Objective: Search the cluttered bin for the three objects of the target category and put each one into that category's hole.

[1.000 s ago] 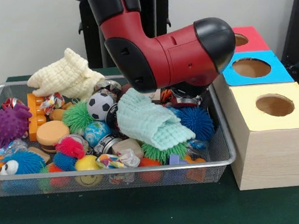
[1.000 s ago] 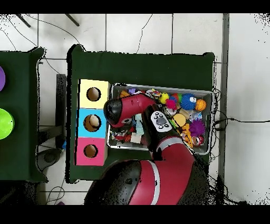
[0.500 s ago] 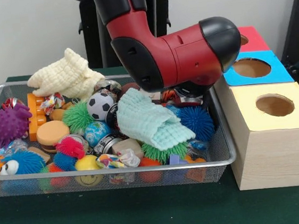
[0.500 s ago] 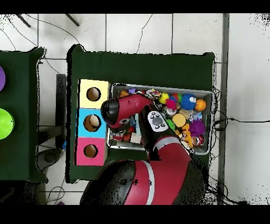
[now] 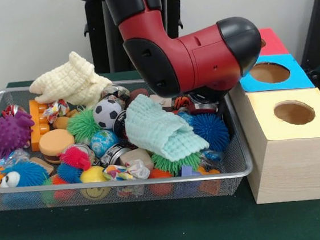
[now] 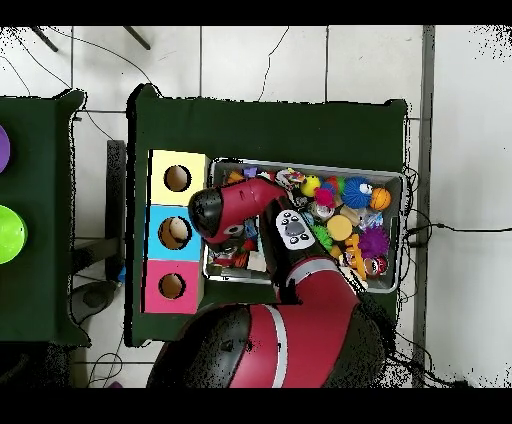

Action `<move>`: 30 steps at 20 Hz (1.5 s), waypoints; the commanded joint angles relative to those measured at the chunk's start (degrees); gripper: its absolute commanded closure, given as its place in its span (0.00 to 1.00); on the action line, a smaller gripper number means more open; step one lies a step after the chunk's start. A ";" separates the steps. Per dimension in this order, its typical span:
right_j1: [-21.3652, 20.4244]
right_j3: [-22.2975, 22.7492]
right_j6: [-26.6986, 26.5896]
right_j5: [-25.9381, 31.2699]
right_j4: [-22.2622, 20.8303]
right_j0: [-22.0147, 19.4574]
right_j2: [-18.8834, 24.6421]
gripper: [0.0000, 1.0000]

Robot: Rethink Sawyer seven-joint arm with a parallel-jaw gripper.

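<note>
A wire bin is heaped with toys. Among them are a mint cloth, a cream cloth, a soccer ball, a blue spiky ball and a purple spiky ball. The red arm's wrist hangs over the bin's end nearest the boxes. Only a dark part of my gripper shows under that wrist, just above the toys, and its tips are hidden. In the overhead view the arm covers it.
Beside the bin stand three boxes with round holes: yellow, blue and red. A green table lies at the overhead view's left.
The arm's wrist has shifted a little toward the boxes. The toys in the bin have not moved.
</note>
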 commanded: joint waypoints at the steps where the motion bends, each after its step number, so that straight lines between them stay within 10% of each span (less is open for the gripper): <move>1: 2.57 3.49 3.65 -3.86 0.40 1.15 3.04 1.00; 11: -12.09 9.96 0.61 1.12 3.13 -0.46 4.50 1.00; 30: -22.62 17.92 3.48 1.85 13.48 -1.77 6.97 1.00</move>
